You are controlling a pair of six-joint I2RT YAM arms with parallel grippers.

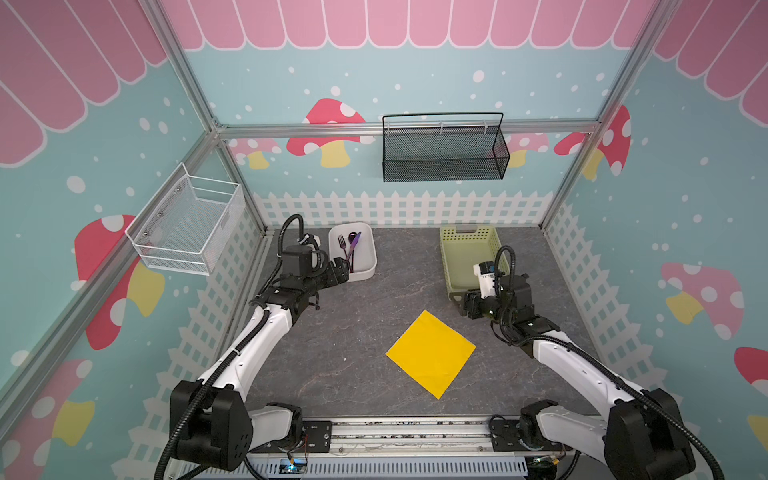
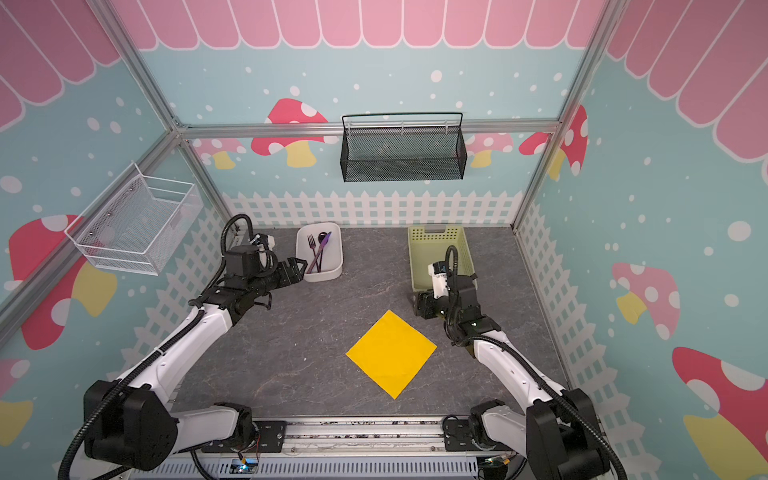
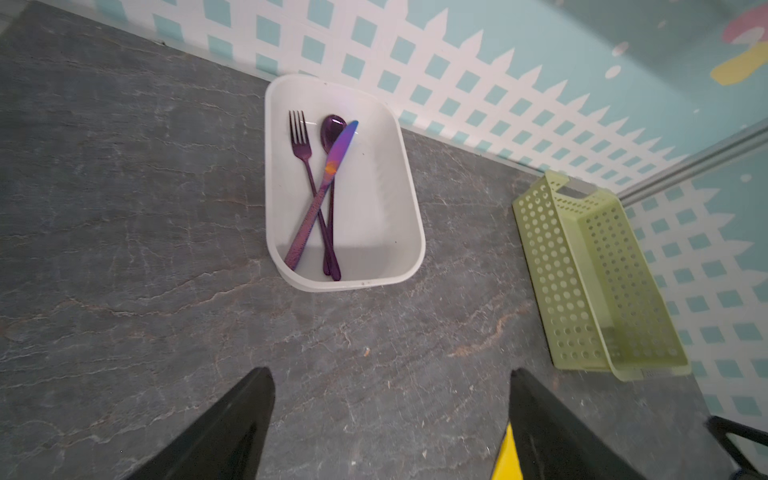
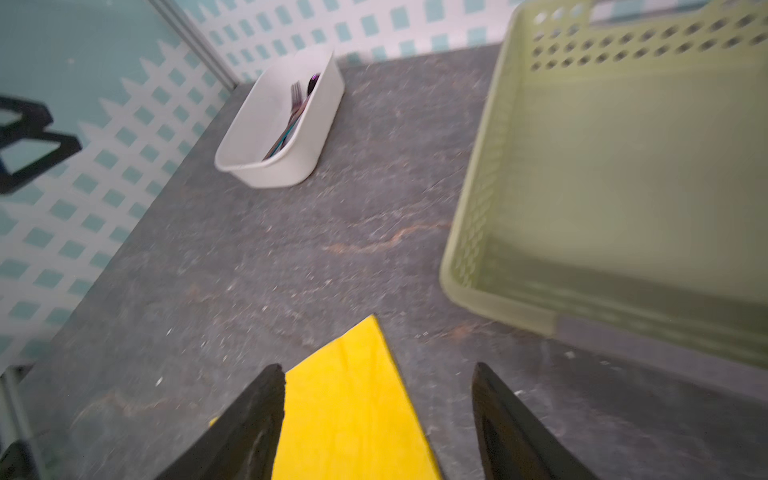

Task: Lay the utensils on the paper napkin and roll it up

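The utensils (image 3: 322, 199) lie crossed in the white tub (image 3: 399, 187); the napkin (image 1: 431, 353) lies flat, well apart from it. Left gripper (image 3: 390, 370), beside the tub, and right gripper (image 4: 377, 365) both gape empty.

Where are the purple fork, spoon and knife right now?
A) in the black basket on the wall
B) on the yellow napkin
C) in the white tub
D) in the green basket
C: the fork, spoon and knife lie crossed over each other inside the white tub, and the yellow napkin has nothing on it.
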